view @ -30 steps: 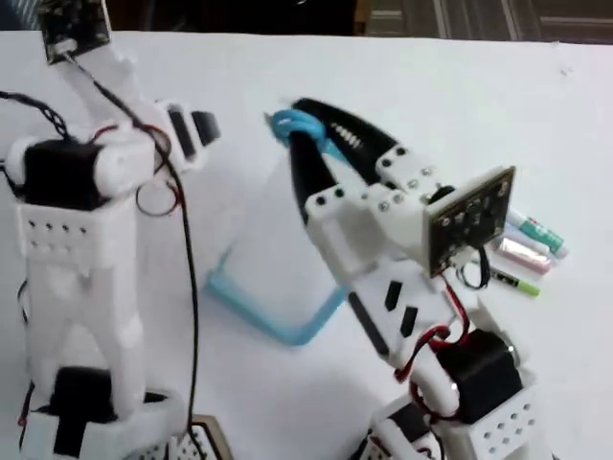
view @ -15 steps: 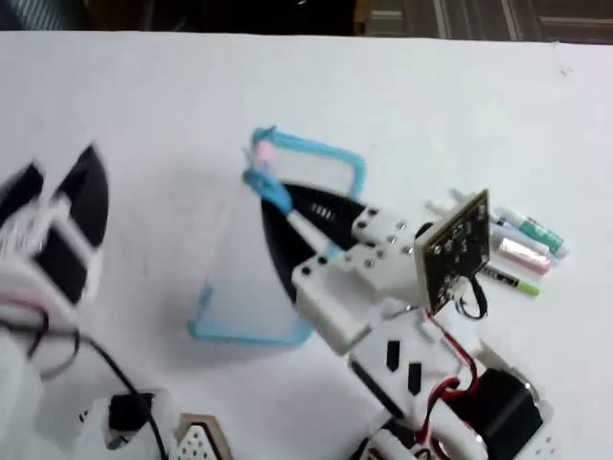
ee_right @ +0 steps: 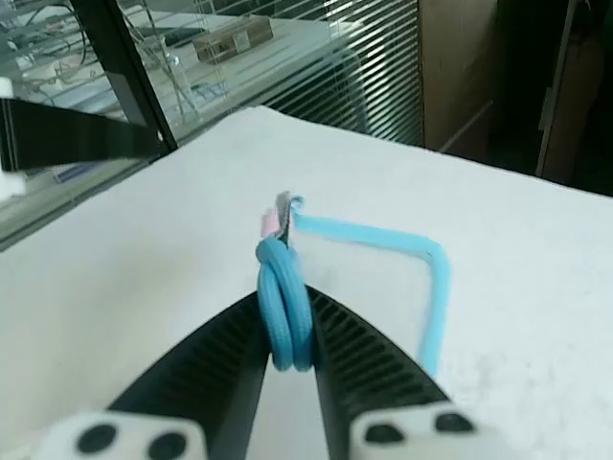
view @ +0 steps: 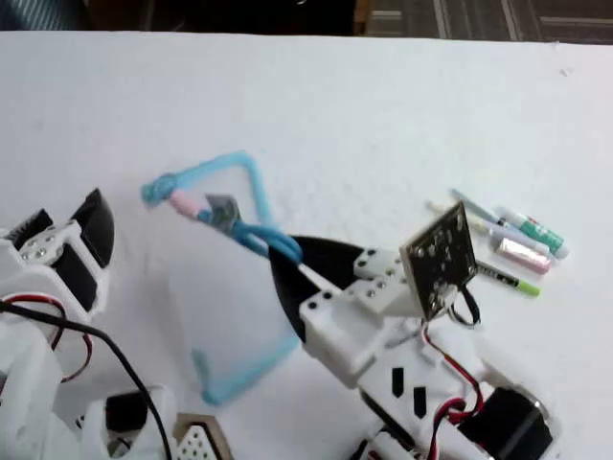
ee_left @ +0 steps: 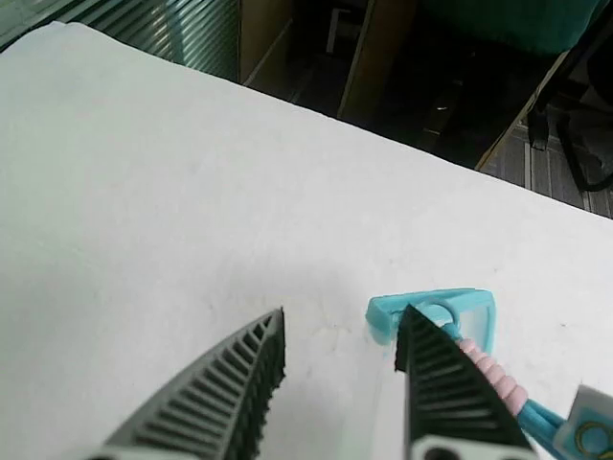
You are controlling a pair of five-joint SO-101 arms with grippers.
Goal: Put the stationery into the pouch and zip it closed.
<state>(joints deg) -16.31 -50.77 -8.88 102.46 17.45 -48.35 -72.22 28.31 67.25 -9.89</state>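
A clear pouch (view: 225, 297) with a blue border lies on the white table, left of centre. Its blue cord (view: 263, 240) carries a pink bead string (view: 187, 204) and a small tag. My right gripper (view: 283, 264) is shut on that cord; the right wrist view shows the cord loop (ee_right: 284, 311) pinched between the black fingers, with the pouch's blue edge (ee_right: 426, 264) beyond. My left gripper (view: 65, 211) stands open at the table's left side, apart from the pouch. In the left wrist view the left gripper (ee_left: 337, 335) has the pouch's blue corner (ee_left: 431, 309) just past one finger. Several pens (view: 508, 244) lie at the right.
The right arm's camera board (view: 439, 259) stands between the pouch and the pens. Red and black cables (view: 57, 331) hang along the left arm. The white table (view: 364, 115) runs bare to its far edge, with dark floor beyond.
The right gripper has pulled back toward its base with the cord, dragging and turning the pouch leftward and nearer. The left arm has dropped from upright over the table to low at the left edge.
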